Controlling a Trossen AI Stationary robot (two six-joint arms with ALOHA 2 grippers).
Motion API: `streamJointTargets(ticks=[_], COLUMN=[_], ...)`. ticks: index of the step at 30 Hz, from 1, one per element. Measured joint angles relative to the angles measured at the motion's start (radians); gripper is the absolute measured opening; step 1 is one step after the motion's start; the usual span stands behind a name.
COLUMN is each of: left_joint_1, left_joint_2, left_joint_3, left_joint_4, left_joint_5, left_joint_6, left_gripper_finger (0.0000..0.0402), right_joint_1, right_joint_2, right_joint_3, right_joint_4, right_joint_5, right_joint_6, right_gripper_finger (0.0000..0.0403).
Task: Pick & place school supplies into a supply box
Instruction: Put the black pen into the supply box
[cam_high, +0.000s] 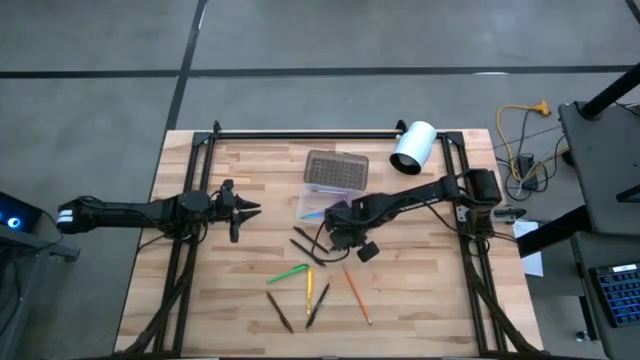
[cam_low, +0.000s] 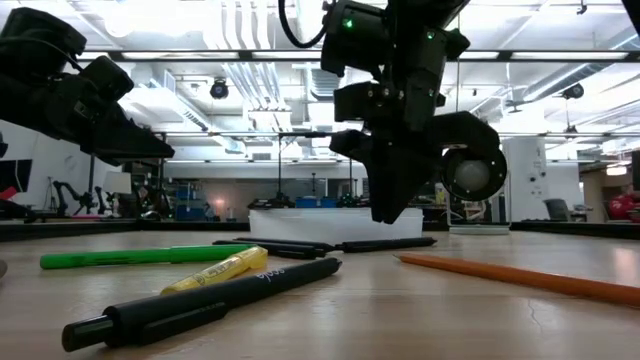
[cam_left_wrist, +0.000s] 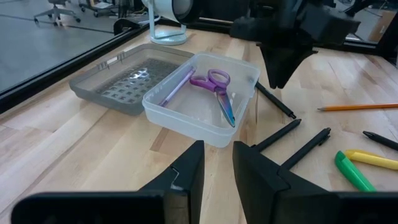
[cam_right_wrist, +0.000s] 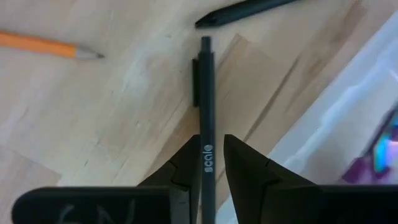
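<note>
Right wrist view: right gripper (cam_right_wrist: 208, 163) hovers over a dark pen (cam_right_wrist: 206, 106) lengthwise toward twelve o'clock, translucent supply box (cam_right_wrist: 348, 118) at three o'clock.

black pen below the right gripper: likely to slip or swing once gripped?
Probably stiff: the black pen lies straight below the right gripper fingers. If held near one end, it may pivot. Its clip should limit rolling once set down.

I'm holding my right gripper (cam_right_wrist: 211, 165) low, fingers slightly open; my left gripper (cam_high: 243, 209) is waiting, slightly parted
</note>
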Motion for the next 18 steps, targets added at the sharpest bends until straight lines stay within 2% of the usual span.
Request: streamJointTargets(ticks=[18], left_joint_1=[0.000], left_joint_2=[0.000], left_joint_3=[0.000], left_joint_4=[0.000], left_joint_5=[0.000], left_joint_6=[0.000], left_gripper_finger=[0.0069], right_joint_1=[-0.010], right_joint_2=[0.063], right_joint_3=[0.001], right_joint_4=[0.002], right_joint_5=[0.002], right_joint_6=[0.000], right_gripper_finger=[0.0061])
